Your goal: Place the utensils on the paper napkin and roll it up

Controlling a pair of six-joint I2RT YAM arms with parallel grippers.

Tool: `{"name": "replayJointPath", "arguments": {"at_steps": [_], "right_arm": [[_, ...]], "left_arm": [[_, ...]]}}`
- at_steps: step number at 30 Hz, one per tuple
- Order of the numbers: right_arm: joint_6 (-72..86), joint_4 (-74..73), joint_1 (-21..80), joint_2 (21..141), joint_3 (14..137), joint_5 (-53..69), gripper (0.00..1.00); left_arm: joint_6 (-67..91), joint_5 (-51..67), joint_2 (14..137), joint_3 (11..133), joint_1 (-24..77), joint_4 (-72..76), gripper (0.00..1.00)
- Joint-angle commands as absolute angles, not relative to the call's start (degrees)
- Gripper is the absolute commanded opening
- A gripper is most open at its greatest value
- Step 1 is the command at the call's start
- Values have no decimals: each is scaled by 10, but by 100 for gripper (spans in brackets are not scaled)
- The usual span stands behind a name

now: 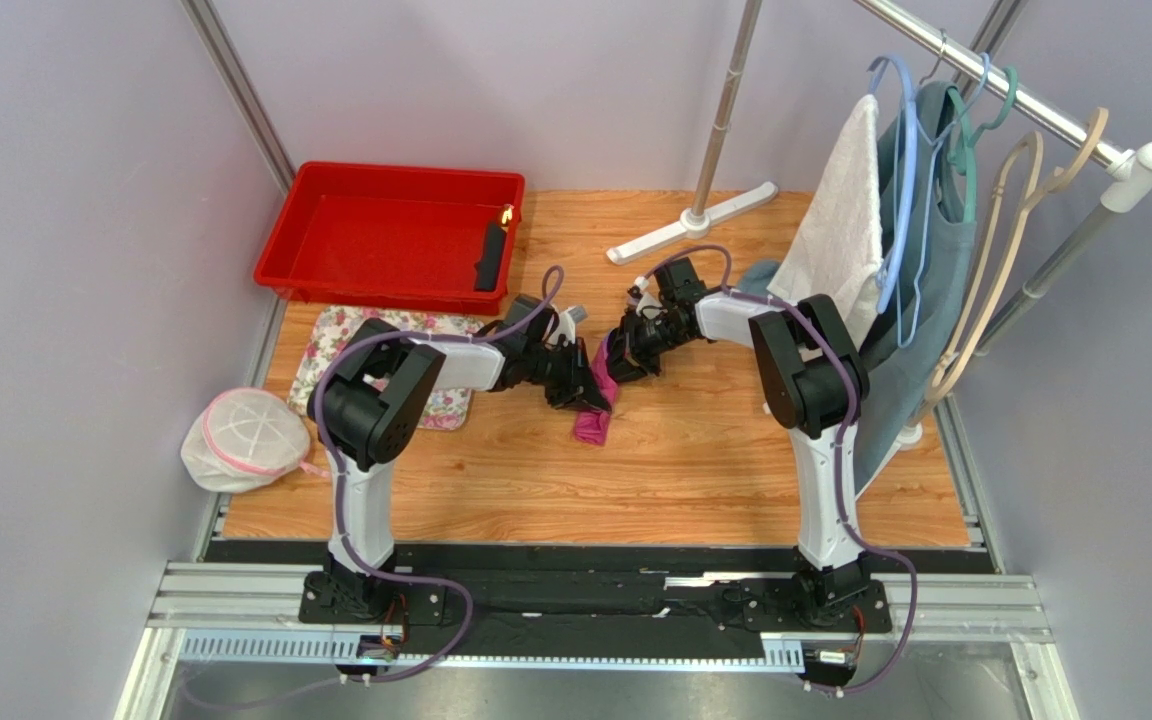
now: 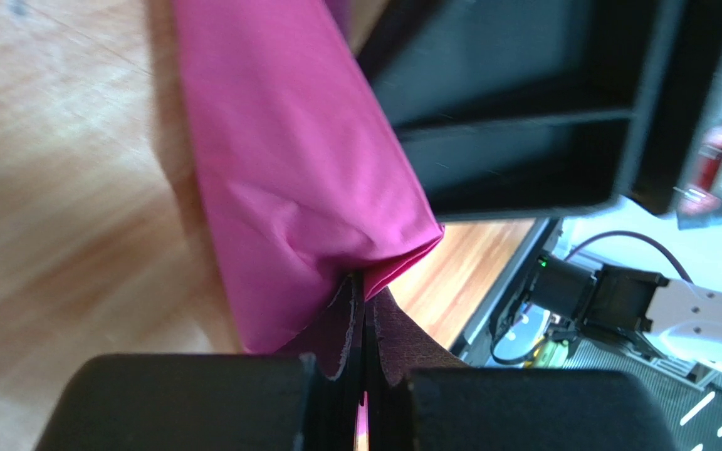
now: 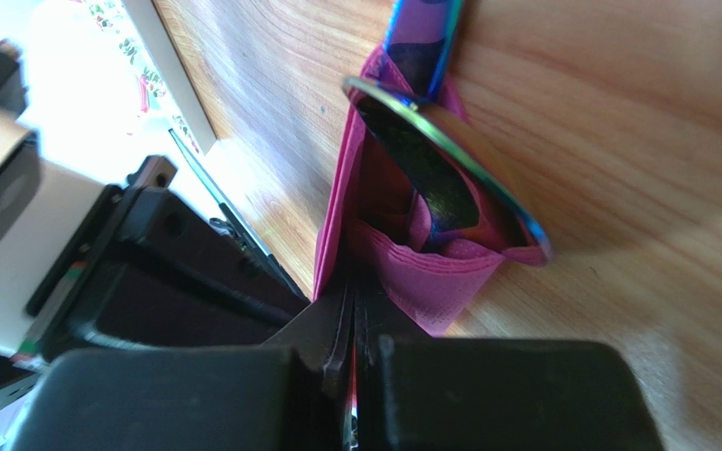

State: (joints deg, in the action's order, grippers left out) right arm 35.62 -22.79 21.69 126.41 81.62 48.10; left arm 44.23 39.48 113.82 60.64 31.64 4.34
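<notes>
Wooden table [image 1: 687, 465], utensils [image 3: 423, 178] in napkin [image 2: 289, 169], red bin [image 1: 372, 288]

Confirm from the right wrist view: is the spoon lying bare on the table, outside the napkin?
No, the spoon sits with its bowl inside the folded paper napkin, whose edge the right gripper pinches.

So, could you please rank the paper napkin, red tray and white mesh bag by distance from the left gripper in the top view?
1. paper napkin, pinched in the left gripper.
2. red tray, far left of the table.
3. white mesh bag, beside the table's left edge.
</notes>
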Motion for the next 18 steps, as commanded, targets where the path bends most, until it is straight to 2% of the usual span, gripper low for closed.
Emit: {"name": "replayJointPath", "arguments": {"at_steps": [1, 6, 18], "right_arm": [[342, -230, 222, 1292, 799, 378, 0], [291, -287, 222, 1284, 836, 385, 0], [171, -449, 204, 1210, 960, 340, 5]], "left_arm": [[439, 387, 1157, 604, 323, 60, 0], [424, 364, 1173, 600, 321, -14, 0], [395, 343, 1184, 613, 318, -61, 0]]}}
